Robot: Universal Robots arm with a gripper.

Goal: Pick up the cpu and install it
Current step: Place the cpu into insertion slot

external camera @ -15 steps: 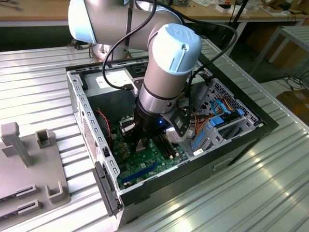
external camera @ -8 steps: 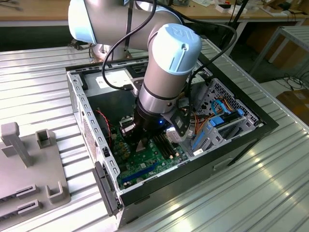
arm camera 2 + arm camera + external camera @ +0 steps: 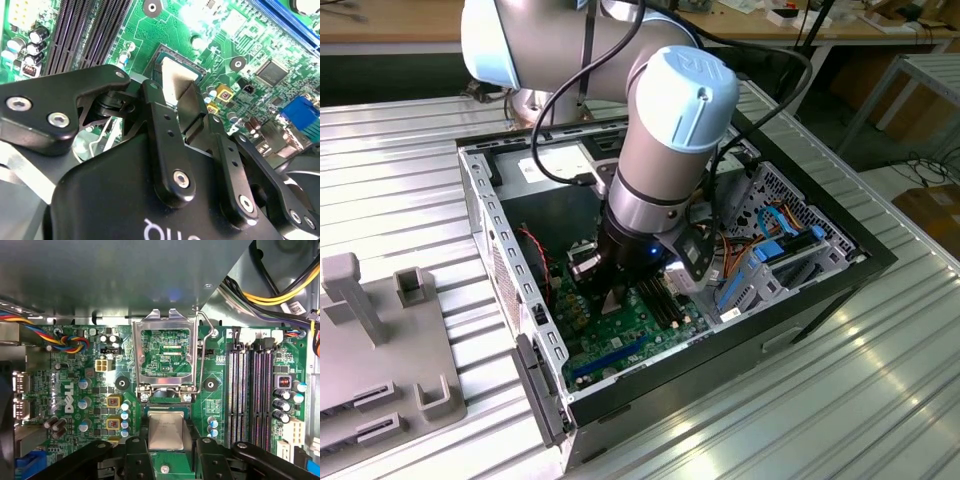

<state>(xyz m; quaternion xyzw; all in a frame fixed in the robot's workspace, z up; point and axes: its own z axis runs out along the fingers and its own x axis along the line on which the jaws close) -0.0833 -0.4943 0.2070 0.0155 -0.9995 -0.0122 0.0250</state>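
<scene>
The cpu (image 3: 166, 429) is a silvery-grey square chip lying flat over the dark square socket (image 3: 166, 411) on the green motherboard (image 3: 75, 370). My gripper (image 3: 167, 441) is low inside the computer case (image 3: 510, 260), and its black fingers (image 3: 137, 452) stand open at the chip's two opposite edges. In the second wrist view the cpu (image 3: 175, 79) shows pale between the fingertips, with the gripper (image 3: 175, 97) still part open around it. I cannot tell whether the chip rests fully in the socket or hovers just above it. The exterior view shows the gripper (image 3: 615, 295) down over the board.
The socket's metal load plate (image 3: 165, 352) stands flipped open beside the socket, with its wire lever (image 3: 202, 365) raised. Black memory slots (image 3: 250, 390) run alongside. Coloured cables (image 3: 70, 342) and a drive cage (image 3: 780, 250) crowd the case. A grey fixture (image 3: 380, 330) sits on the ribbed table.
</scene>
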